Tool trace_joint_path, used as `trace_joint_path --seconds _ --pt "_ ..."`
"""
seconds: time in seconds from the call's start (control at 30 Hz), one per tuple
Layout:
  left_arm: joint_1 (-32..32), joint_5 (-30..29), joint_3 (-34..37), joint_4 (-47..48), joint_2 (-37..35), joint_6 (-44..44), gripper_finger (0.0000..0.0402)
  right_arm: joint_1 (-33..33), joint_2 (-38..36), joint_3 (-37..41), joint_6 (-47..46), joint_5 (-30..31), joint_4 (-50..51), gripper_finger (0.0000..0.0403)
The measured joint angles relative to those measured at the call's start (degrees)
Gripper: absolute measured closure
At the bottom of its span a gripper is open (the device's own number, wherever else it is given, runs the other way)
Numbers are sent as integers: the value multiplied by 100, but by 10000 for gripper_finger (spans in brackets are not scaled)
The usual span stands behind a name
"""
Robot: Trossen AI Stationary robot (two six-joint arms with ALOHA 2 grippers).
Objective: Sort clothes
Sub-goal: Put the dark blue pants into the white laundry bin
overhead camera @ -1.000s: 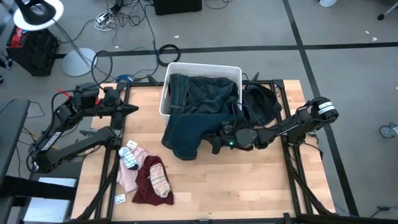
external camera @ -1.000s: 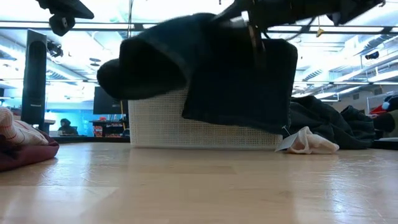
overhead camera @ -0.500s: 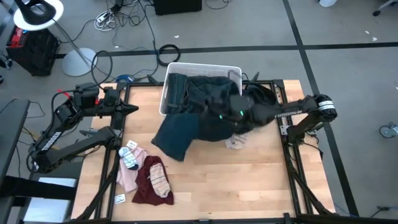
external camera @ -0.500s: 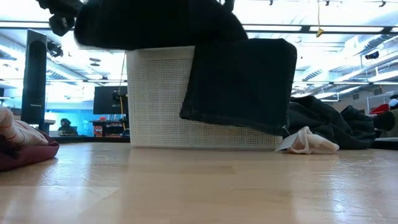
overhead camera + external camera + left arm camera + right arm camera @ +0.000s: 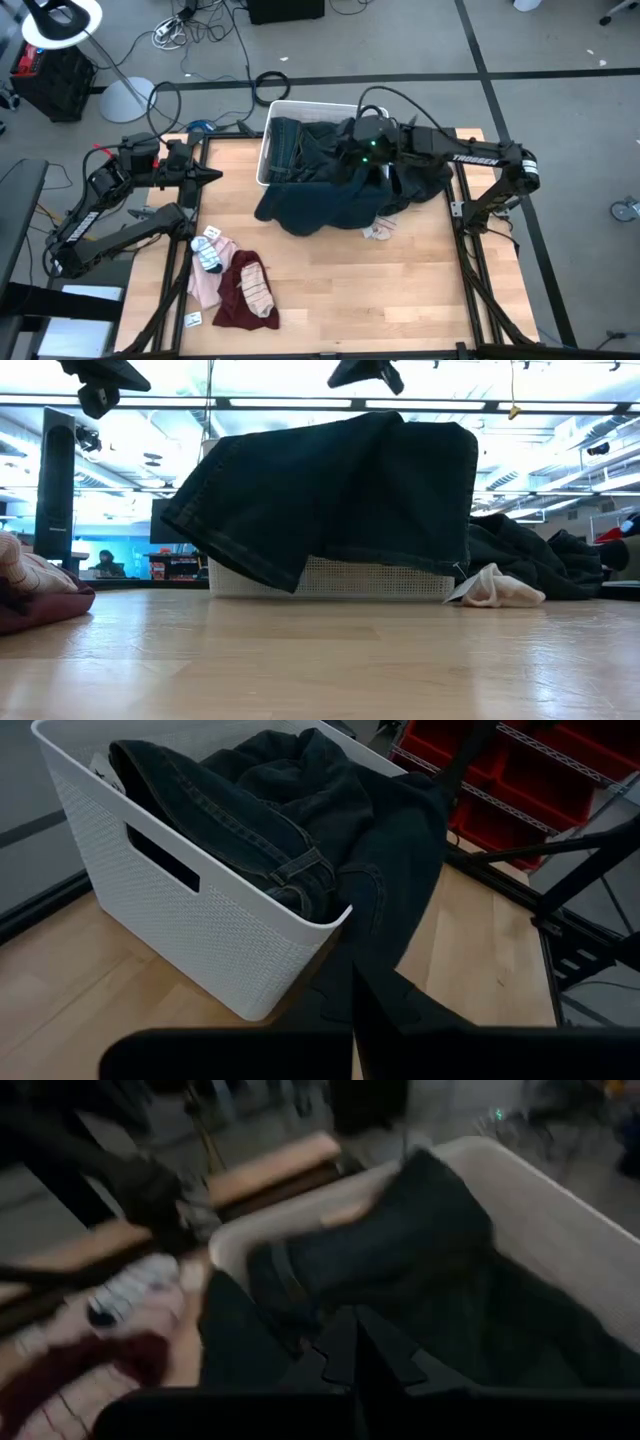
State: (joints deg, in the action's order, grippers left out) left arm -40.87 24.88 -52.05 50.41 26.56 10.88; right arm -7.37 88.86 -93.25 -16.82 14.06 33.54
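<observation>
- The right end effector (image 5: 352, 135) hangs over the white bin (image 5: 268, 135), up above the big dark teal garment (image 5: 325, 200). Its two fingers are pressed together, and I judge nothing is pinched between them, because in the low view its tip sits clear above the cloth.
- The dark teal garment lies just below that end effector. Part of it is inside the bin and a big part flops over the front wall, its lower edge clear above the worktop (image 5: 400, 290). I think it hangs like that because it is too big and floppy to drop all the way in.
- A black garment (image 5: 425, 170) is heaped beside the bin, on the far side of the right end effector from the left arm. A small pale piece of cloth (image 5: 378, 230) lies near it.
- The left end effector (image 5: 212, 176) waits well apart from the bin, fingers together, holding nothing.
- Near the left end effector lie a pink garment (image 5: 205, 280), a maroon garment (image 5: 235, 300) and striped socks (image 5: 208, 252). They look like a sorted pile.
</observation>
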Motion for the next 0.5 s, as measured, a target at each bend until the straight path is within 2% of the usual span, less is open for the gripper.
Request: trace_joint_path --seconds 0.27,0.5 --pt "-1 -176 -1 2 0 -2 400 378 -5 -425 -646 -23 1676 402" --pt "0 -303 0 9 -2 -17 400 1343 -7 -424 -1857 145 2553 402"
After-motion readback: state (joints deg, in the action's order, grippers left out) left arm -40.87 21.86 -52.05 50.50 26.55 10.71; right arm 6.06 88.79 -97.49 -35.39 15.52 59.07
